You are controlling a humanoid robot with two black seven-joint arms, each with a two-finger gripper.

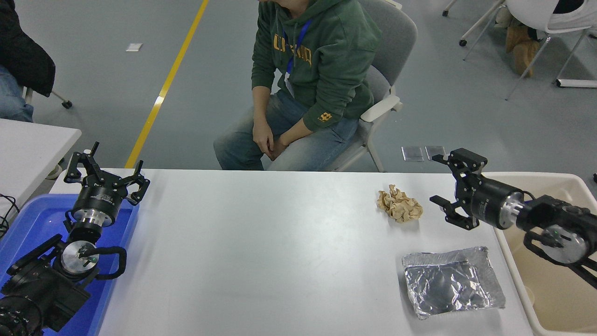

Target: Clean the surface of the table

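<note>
The white table surface [261,247] fills the lower middle of the head view. A crumpled brown paper ball [399,204] lies near its far right. A flattened sheet of silver foil [452,282] lies at the front right. My right gripper [445,184] is open and empty, pointing left, a little to the right of the paper ball and apart from it. My left gripper [106,173] is open and parked at the lower left, over the blue tray.
A blue tray [28,224] sits at the left edge under the left arm. A beige bin [550,280] stands at the table's right end. A person in a green hoodie [308,70] sits on a chair at the far side. A smaller grey-white table [28,144] is at the left.
</note>
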